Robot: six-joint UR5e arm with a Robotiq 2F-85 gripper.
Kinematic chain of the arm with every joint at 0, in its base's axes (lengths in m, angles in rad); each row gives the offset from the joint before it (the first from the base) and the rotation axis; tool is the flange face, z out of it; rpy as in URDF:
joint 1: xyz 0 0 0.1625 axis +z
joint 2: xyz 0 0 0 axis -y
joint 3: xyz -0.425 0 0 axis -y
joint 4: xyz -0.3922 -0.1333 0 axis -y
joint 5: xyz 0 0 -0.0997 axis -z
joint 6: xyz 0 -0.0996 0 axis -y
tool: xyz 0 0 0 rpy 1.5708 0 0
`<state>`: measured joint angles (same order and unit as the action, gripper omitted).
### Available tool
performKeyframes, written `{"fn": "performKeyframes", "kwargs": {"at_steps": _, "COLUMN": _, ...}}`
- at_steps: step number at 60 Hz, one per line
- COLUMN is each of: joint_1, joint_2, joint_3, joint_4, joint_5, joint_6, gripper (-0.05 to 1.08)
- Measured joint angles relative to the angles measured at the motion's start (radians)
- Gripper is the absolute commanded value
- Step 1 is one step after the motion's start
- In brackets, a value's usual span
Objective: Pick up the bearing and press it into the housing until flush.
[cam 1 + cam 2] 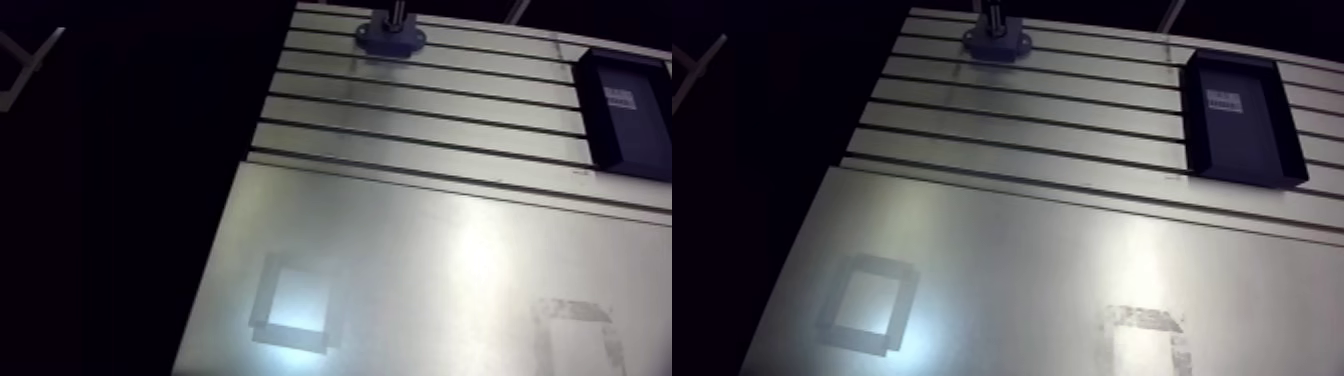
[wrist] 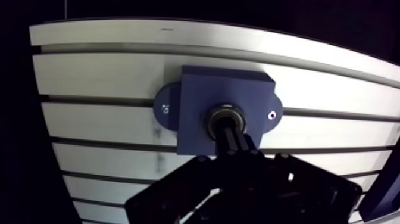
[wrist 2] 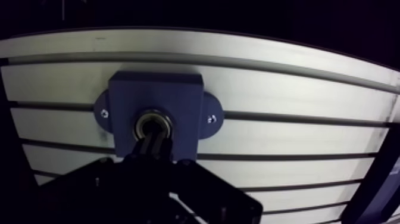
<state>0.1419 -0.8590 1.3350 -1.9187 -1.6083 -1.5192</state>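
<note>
While pinched together into one dark tip, gripper (image 2: 230, 136) set on bearing (image 2: 226, 110), sunk in bore of blue housing (image 2: 196, 89) on slotted table (image 2: 101, 74). Step judged: pressing-in, near flush. Next calls for straight, square push, without tilt.

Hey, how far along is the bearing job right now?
Done: the bearing is picked up and sits in the bore of the blue housing. In hand: the gripper, shut, stands with its tips on the bearing, apparently pressing. Left: flushness cannot be judged here; then retreat.
</note>
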Motion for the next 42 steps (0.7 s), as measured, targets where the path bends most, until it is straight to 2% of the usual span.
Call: {"fn": "performKeyframes", "kwargs": {"at_steps": 42, "joint_1": 0.002, "joint_2": -0.008, "joint_3": 0.004, "joint_4": -0.002, "joint_5": -0.001, "joint_6": 0.000, "gripper": 0.98}}
